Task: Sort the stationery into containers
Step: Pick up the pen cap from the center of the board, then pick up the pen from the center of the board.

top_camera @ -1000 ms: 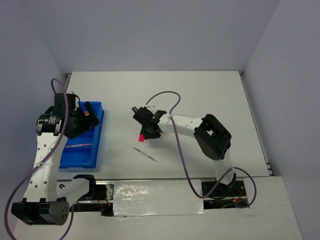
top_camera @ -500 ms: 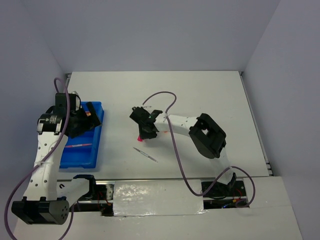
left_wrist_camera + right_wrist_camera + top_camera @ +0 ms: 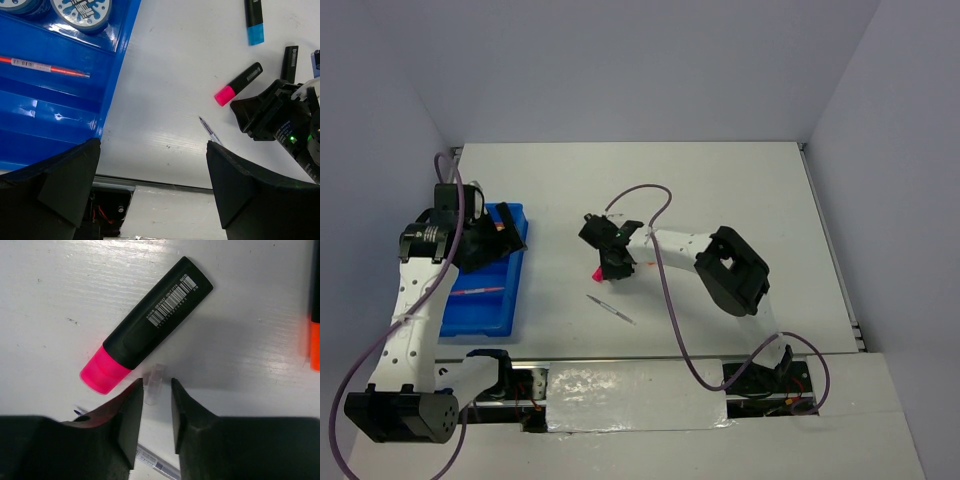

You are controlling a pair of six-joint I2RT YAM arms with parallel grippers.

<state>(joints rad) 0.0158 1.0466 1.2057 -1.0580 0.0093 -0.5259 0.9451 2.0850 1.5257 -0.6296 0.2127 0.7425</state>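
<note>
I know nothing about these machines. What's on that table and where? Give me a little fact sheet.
tray: blue tray, left side of table
in tray: two patterned rolls and a red pen, in separate compartments
loose on table: pink highlighter, blue highlighter, orange highlighter, thin pen
left hand: wide open, empty, above the tray
right hand: fingers narrowly apart, low beside the pink highlighter, gripping nothing
</note>
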